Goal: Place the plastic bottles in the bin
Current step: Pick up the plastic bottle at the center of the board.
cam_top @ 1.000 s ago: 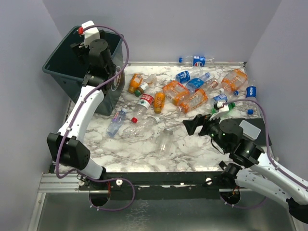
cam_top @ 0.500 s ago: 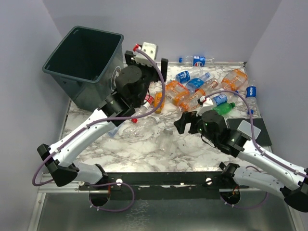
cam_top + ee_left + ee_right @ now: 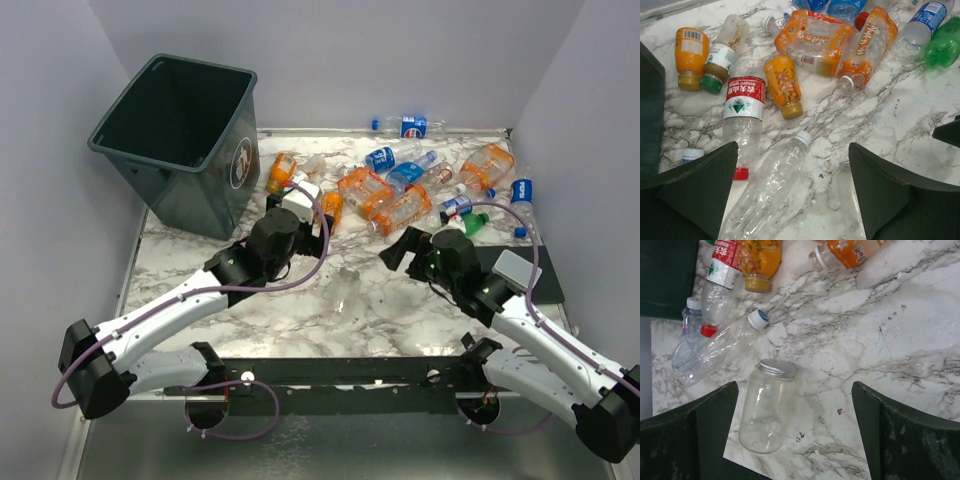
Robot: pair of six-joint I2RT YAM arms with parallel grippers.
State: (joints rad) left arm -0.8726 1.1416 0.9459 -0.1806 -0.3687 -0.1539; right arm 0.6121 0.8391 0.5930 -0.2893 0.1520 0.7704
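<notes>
Clear crushed bottle [image 3: 767,192] lies flat on the marble table [image 3: 900,115], right of the bin [image 3: 180,130]. Its long axis runs diagonally, white cap up-right in the left wrist view. Red-labelled bottle [image 3: 743,107] just beside it, red cap nearest the camera. Same view: four orange bottles [image 3: 815,37], one green bottle [image 3: 945,47]. One bin, far left. Left gripper [image 3: 793,150] and right gripper [image 3: 795,387] both spread wide, holding nothing.

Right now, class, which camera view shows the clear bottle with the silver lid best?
Right wrist: the silver-lidded bottle lies whole and close. Top external shows it small; left wrist catches only its faint edge.
</notes>
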